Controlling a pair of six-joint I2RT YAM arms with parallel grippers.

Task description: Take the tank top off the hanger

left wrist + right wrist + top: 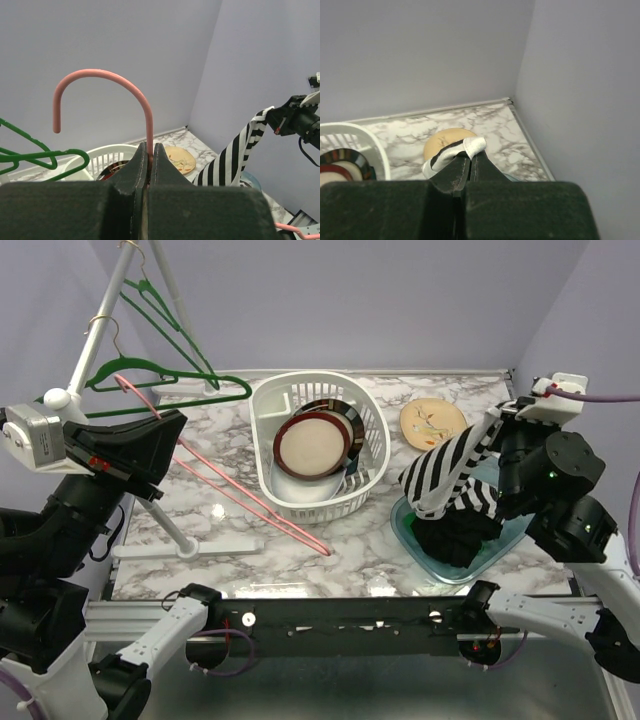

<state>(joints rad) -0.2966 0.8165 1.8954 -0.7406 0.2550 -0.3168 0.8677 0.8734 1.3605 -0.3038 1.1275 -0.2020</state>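
The pink hanger (240, 490) hangs from my left gripper (168, 420) above the marble table, bare of cloth. In the left wrist view my left gripper (149, 150) is shut on the hanger's stem just below its hook (100, 75). The black-and-white striped tank top (450, 465) hangs apart from the hanger. My right gripper (505, 412) holds it up by one strap, and its lower part drapes onto dark clothes (455, 535) in a teal bin. In the right wrist view my right gripper (472, 154) is shut on the white strap edge (475, 145).
A white basket (375, 425) holding plates and bowls sits at mid table. A tan plate (432, 422) lies behind the teal bin (402, 518). Green hangers (170, 370) hang on the white rack (90, 340) at the back left, its foot (185, 548) on the table.
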